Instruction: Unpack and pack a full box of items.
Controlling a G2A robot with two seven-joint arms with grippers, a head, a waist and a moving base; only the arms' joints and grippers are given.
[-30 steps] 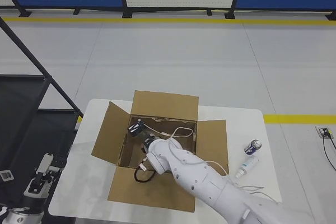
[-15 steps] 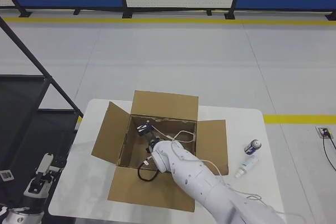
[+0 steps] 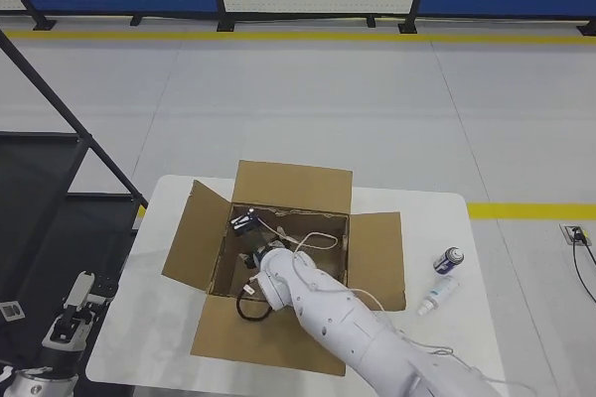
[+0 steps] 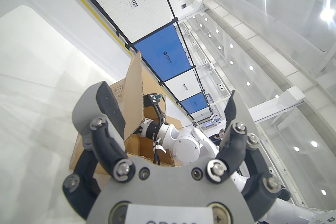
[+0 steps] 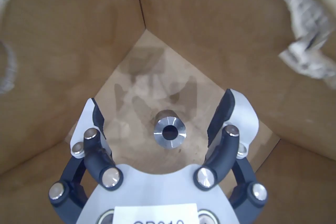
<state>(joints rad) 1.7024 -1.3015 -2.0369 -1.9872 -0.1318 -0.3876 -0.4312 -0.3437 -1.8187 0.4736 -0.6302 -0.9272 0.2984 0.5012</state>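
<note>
A brown corrugated cardboard box point(image 3: 293, 186) with all four flaps folded out is sitting on a white rectangular surface point(image 3: 427, 213). The right arm is reaching down inside it. The right gripper point(image 5: 160, 104) is hanging released, jaws wide apart and holding nothing, directly over a small silver metal cylinder with a round bore point(image 5: 170, 132). The cylinder is standing on end on the box floor, near the middle.

The left gripper point(image 4: 168, 101) is waiting raised beside the surface, also released and holding nothing.

A dark-capped can point(image 3: 448, 260) and a white bottle point(image 3: 436, 296) are lying on the surface outside the box.

Judging from this, the smooth round metal could slip or topple as the jaws are closing. A finger could also catch a box wall. The arm's white wrapped cable point(image 5: 302, 12) could snag a flap.

Printed handling symbols are showing on the box side, and logo print on distant wall panels; the right gripper's label is cut off.
</note>
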